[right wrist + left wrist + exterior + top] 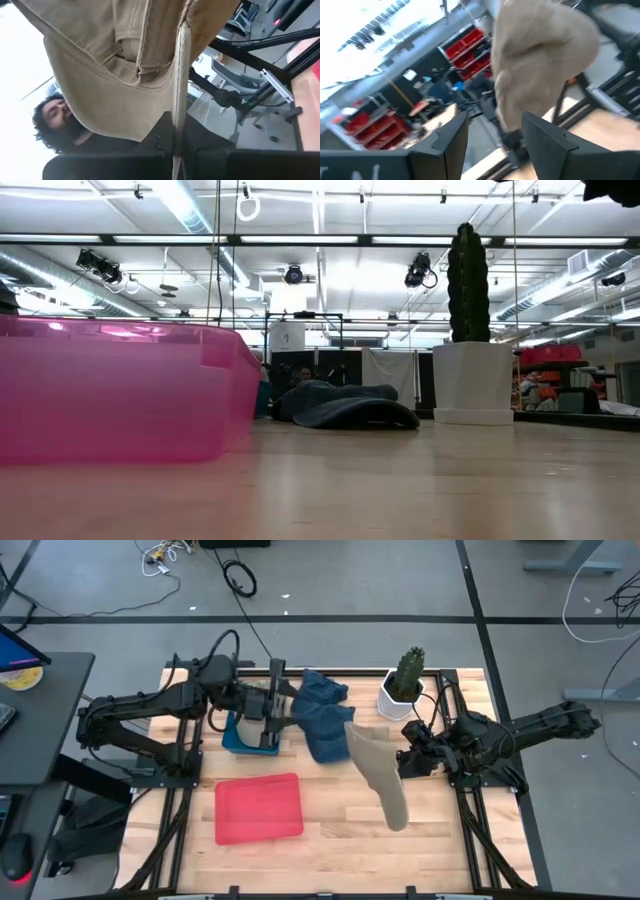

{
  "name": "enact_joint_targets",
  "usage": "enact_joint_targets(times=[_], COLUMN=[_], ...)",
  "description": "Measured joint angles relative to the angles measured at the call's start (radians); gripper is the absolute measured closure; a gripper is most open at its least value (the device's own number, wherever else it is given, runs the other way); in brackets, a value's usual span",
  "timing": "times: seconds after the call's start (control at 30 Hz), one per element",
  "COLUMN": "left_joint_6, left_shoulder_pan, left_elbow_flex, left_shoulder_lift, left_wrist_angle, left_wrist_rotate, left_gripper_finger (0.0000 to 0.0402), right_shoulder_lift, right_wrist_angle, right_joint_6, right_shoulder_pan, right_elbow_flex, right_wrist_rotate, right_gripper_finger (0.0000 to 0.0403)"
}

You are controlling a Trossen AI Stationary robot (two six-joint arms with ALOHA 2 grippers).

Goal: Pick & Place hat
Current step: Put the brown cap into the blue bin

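- Right gripper [403,762] was clamped on the tan hat [378,775], hanging above the table [340,840] mid-right.
- Left gripper [285,712] sat part-open, empty, by the blue hat [322,710].
- Best move: pass the tan hat to the left gripper, release once it has closed on it.

The left wrist view is smeared: the tan hat [540,60] has soft outlines, and the red bins [465,47] behind it cannot be read. In the right wrist view the hat [125,65] runs off the top edge, so its crown is cut away. In the low view, the pink bin [120,390] hides the table behind it and is cut off at the left edge, and a bit of the right arm shows at the top right corner.
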Motion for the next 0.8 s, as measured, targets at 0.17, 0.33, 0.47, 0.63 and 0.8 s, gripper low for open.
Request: enact_joint_targets(times=[0.17,0.33,0.47,0.63,0.8], left_joint_6=[-0.119,-0.213,-0.309,-0.34,-0.347], left_shoulder_pan=[0.0,0.001,0.0,0.0,0.0], left_elbow_flex=[0.0,0.0,0.0,-0.001,-0.002], left_shoulder_lift=[0.03,0.074,0.11,0.133,0.148], left_wrist_angle=[0.081,0.111,0.136,0.15,0.158], left_wrist_rotate=[0.057,0.132,0.207,0.275,0.32], left_gripper_finger=[0.0213,0.0213,0.0213,0.0213,0.0213], right_shoulder_lift=[0.02,0.051,0.075,0.097,0.113], right_wrist_angle=[0.007,0.02,0.024,0.031,0.069], right_joint_6=[0.052,0.085,0.093,0.095,0.095], right_shoulder_pan=[0.0,0.0,0.0,0.0,0.0], right_elbow_flex=[0.0,0.0,0.0,0.0,0.0], right_wrist_rotate=[-0.008,-0.019,-0.026,-0.035,-0.035], right_gripper_finger=[0.0398,0.0398,0.0398,0.0397,0.0396])
